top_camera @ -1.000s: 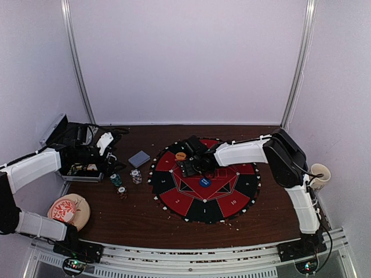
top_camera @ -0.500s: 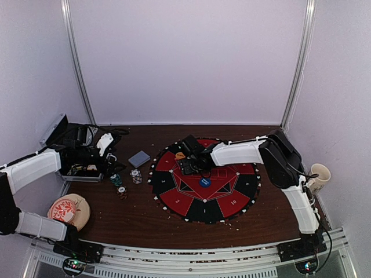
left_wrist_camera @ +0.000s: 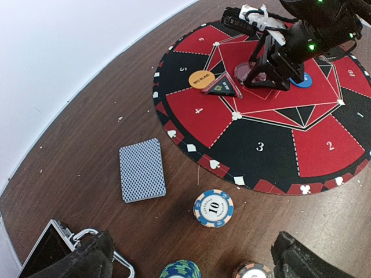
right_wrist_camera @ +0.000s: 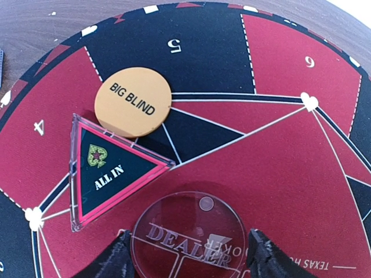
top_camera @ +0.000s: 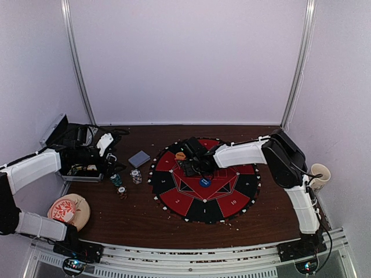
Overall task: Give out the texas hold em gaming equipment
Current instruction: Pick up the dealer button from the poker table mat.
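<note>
Right tool [right_wrist_camera: 188,256] narrower than before, around DEALER disc [right_wrist_camera: 188,230] near BIG BLIND disc [right_wrist_camera: 133,102]

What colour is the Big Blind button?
Orange, with black lettering; the Big Blind button shows best in the right wrist view.

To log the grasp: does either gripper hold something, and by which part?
Nothing in the left gripper. The right gripper flanks opposite edges of the clear DEALER disc; whether it grips cannot be told.

Three button discs: orange disc [right_wrist_camera: 133,102], blue disc [top_camera: 204,182], clear disc [right_wrist_camera: 188,237]. Three chip stacks [left_wrist_camera: 213,208] [left_wrist_camera: 181,270] [left_wrist_camera: 252,271], one card deck [left_wrist_camera: 142,169], one triangular marker [right_wrist_camera: 110,171].
</note>
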Robot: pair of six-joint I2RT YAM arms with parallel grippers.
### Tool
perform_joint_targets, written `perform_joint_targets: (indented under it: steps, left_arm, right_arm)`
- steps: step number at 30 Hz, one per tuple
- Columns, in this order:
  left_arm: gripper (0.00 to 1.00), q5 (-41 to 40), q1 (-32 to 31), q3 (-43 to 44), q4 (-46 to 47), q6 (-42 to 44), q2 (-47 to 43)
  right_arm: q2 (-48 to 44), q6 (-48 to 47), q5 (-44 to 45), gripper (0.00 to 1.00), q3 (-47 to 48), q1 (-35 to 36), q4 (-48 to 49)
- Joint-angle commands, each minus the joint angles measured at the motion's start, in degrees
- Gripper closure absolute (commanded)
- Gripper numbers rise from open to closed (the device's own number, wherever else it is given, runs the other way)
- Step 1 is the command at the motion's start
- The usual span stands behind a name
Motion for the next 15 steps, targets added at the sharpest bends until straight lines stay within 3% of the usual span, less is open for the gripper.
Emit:
perform_joint_targets:
  steps: [1, 7, 15]
  left_arm:
    - [0.02, 0.39, 0.01, -0.41, 2.76, -0.52, -0.60]
    - [0.02, 0.56, -0.03, -0.41, 2.85, -0.58, -0.57]
    - [0.02, 0.66, -0.02, -0.50, 2.89, -0.59, -0.66]
  right_arm:
    - [0.15, -1.09, 1.72, 0.38, -1.27, 0.25, -2.08]
    - [-2.19, -0.95, 2.46, 0.40, -2.26, 0.25, -2.05]
    - [-12.14, -1.09, 5.10, 0.42, -9.26, 0.25, -0.29]
